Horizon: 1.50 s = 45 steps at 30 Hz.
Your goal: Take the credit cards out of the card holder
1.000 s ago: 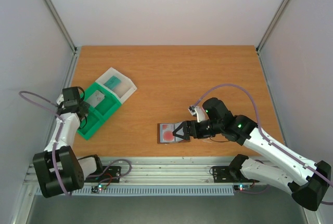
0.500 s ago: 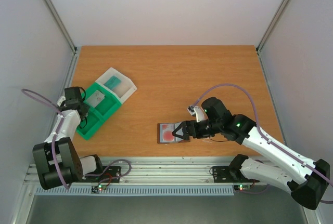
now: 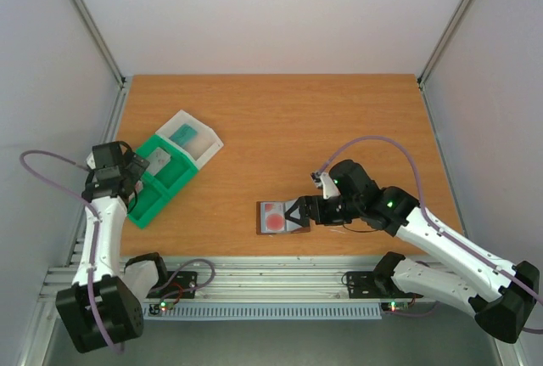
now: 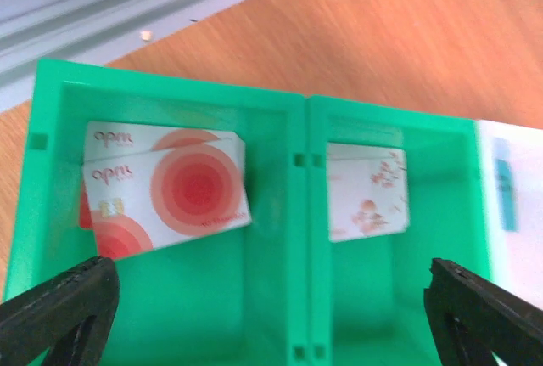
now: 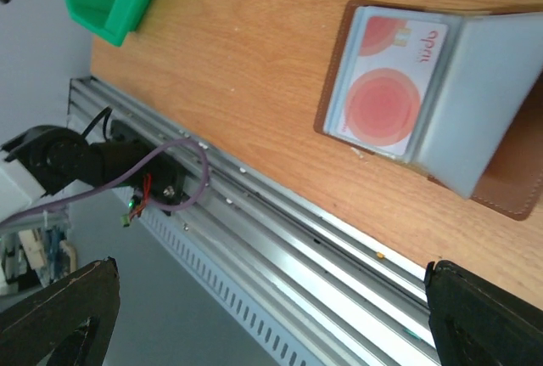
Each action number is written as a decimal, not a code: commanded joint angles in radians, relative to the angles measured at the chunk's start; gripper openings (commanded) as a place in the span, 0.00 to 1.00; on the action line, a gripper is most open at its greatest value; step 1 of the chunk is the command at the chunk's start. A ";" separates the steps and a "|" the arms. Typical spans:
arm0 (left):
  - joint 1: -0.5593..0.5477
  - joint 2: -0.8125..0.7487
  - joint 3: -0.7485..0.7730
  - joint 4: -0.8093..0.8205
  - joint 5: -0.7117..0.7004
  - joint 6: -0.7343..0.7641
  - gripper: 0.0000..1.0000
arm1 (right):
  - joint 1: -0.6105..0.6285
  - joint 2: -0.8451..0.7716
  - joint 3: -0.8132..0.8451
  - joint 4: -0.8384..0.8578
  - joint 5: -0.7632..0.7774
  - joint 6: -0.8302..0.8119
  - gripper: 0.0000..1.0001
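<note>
Your task is part done. The left gripper (image 4: 271, 308) stands wide open, holding nothing, directly above the green tray (image 4: 305, 213). Under it, toward one finger, a compartment holds what look like two overlapping red-circle cards (image 4: 170, 192). Toward the other finger, the next compartment holds two overlapping pale cards (image 4: 365, 192). Beyond the tray, the clear box (image 3: 204, 147) holds a teal card (image 3: 184, 135).

Outstanding: the wallet (image 5: 501, 188) lies open just ahead of your right gripper (image 3: 295, 214), with one red card (image 5: 386, 86) seated in its pocket. That gripper is spread wide and empty. Whether it touches the wallet's raised flap cannot be told.
</note>
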 commanded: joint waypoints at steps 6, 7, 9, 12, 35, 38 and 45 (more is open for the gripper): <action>0.004 -0.088 0.121 -0.162 0.374 0.115 0.99 | 0.002 0.058 0.036 0.007 0.064 0.057 0.98; 0.004 -0.092 0.120 -0.152 0.428 0.125 0.99 | 0.001 0.071 0.041 0.013 0.064 0.058 0.96; 0.004 -0.097 0.114 -0.136 0.557 0.143 0.95 | 0.002 0.099 0.049 0.022 0.066 0.057 0.92; -0.009 -0.087 0.114 -0.126 0.711 0.153 0.89 | 0.001 0.142 0.055 0.045 0.070 0.054 0.84; -0.591 0.019 -0.028 0.111 0.727 0.051 0.61 | 0.002 0.481 -0.033 0.343 0.118 0.075 0.24; -0.653 0.074 -0.064 0.196 0.741 0.015 0.61 | 0.002 0.516 -0.047 0.366 0.125 0.072 0.23; -0.757 0.211 -0.116 0.387 0.769 -0.046 0.54 | 0.001 0.569 -0.086 0.415 0.143 0.070 0.21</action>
